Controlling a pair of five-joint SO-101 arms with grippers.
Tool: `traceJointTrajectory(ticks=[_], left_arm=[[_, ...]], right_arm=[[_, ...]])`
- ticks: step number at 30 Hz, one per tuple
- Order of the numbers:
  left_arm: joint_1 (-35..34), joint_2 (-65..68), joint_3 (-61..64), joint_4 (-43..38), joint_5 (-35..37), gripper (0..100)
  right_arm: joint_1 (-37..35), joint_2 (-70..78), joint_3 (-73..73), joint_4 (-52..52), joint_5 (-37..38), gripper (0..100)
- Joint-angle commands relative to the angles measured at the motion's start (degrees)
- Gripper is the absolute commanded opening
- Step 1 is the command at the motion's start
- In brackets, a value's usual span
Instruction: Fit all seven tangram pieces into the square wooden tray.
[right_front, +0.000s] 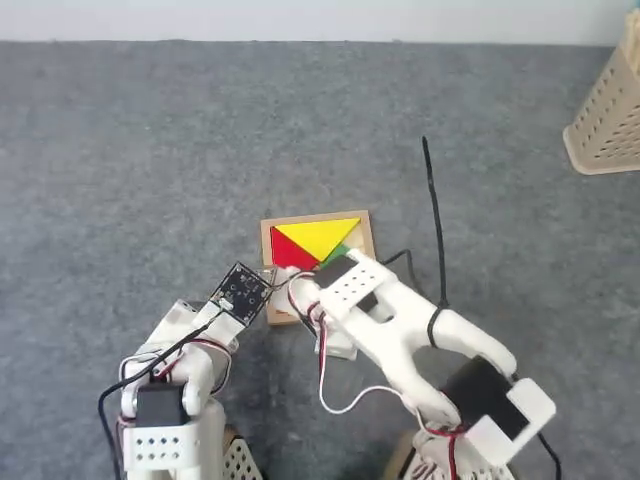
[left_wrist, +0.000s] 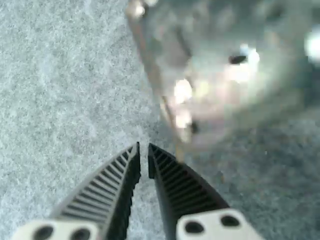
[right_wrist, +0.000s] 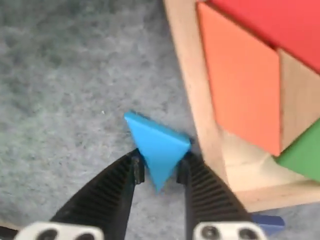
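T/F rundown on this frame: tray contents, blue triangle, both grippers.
1. The blue triangle lies inside the wooden tray. False: it is outside, on the carpet side of the tray's wall.
2. The right gripper is closed on the blue triangle. True.
3. The left gripper holds a piece. False: it is shut on nothing, over carpet.
4. An orange piece sits in the tray next to a red piece. True.
5. The yellow triangle lies on the carpet. False: it is in the tray.

White printed arms (right_front: 400, 320), ribbed black fingers (left_wrist: 115, 185)
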Motion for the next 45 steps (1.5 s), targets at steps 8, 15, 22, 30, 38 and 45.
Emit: traceJointTrajectory(ticks=[8,15,22,30,38,45], left_arm=[[-0.35,-0.97,-0.57,0.35,-0.09,2],[-0.35,-0.97,-0.57,0.35,-0.09,2],[-0.35,-0.97,-0.57,0.35,-0.09,2],[-0.35,-0.97,-0.57,0.35,-0.09,2],[-0.35,-0.97,-0.57,0.35,-0.09,2],[-0.35,-0.97,-0.57,0.35,-0.09,2]], right_arm=[[4.62,-7.08,-1.85,7.16,0.79,0.6],[6.73,-14.73,-2.11,9.1,-5.19,0.6],[2.68,-9.54,-6.51,6.46,-23.21,0.9],[-0.04,4.26,-18.11,11.91,-38.24,17.7],[-3.03,10.42,-20.22,13.76,-39.74,17.5],[1.01,11.91,-20.22,17.1,-36.48,8.7]])
